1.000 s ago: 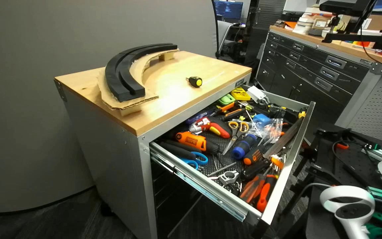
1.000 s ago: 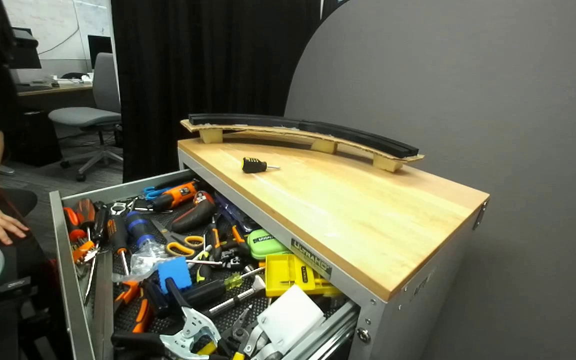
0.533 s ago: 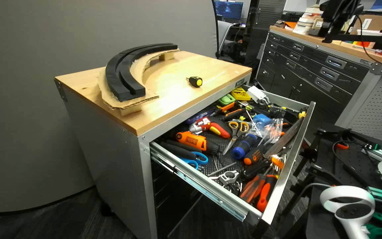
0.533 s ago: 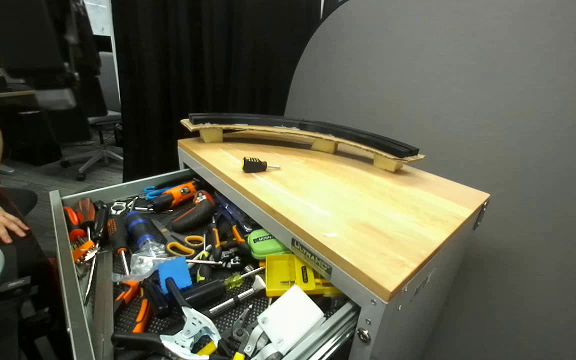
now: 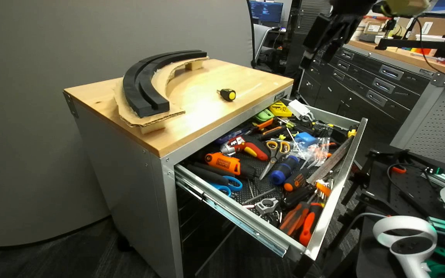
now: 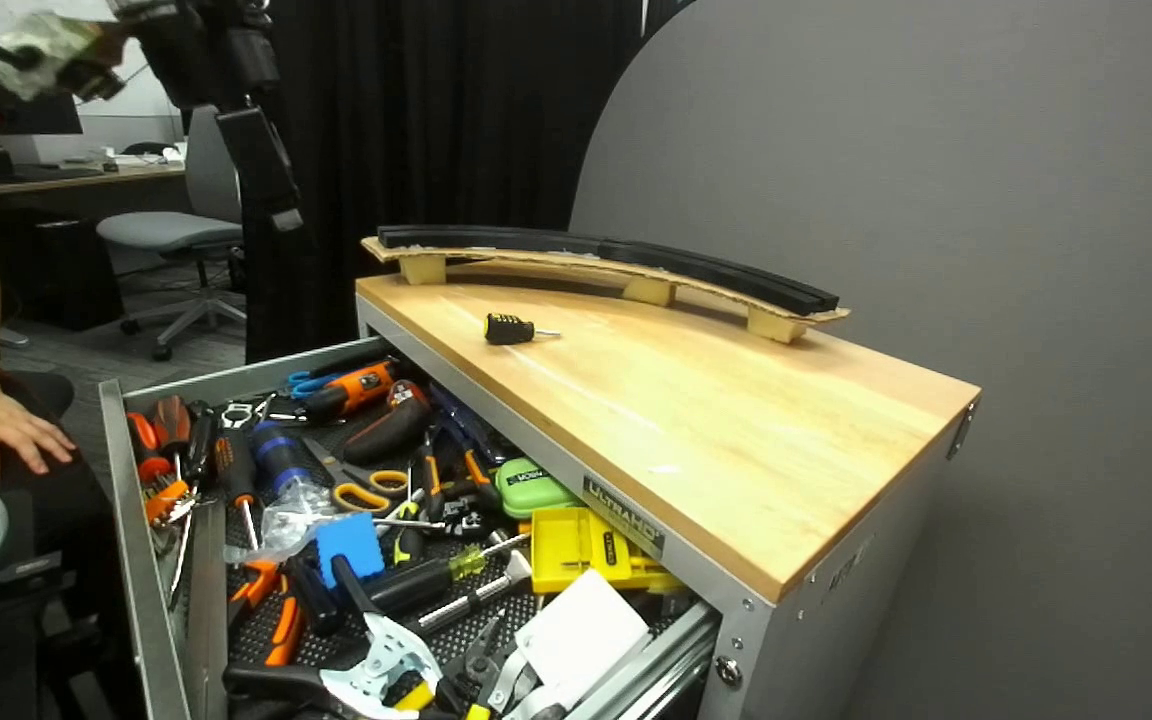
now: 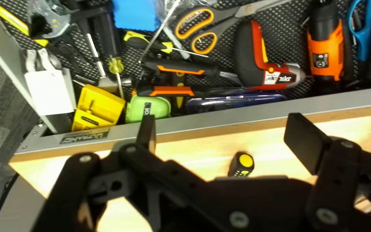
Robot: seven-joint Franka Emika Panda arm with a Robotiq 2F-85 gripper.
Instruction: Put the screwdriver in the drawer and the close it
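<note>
Hanging in the air, the gripper [image 7: 222, 130] holds nothing, its two fingers [image 7: 308, 146] spread wide. Lower down, well apart, the screwdriver [image 6: 508, 330] lies on its side on the wooden top [image 6: 696, 420]. Below that top, the drawer [image 5: 337, 189] is already pulled out and full of tools [image 5: 222, 162]. Neither job looks done: the screwdriver must be picked up and put in, then the drawer pushed back.

"ULTRAHD" on the cabinet nameplate [image 6: 623, 516]
</note>
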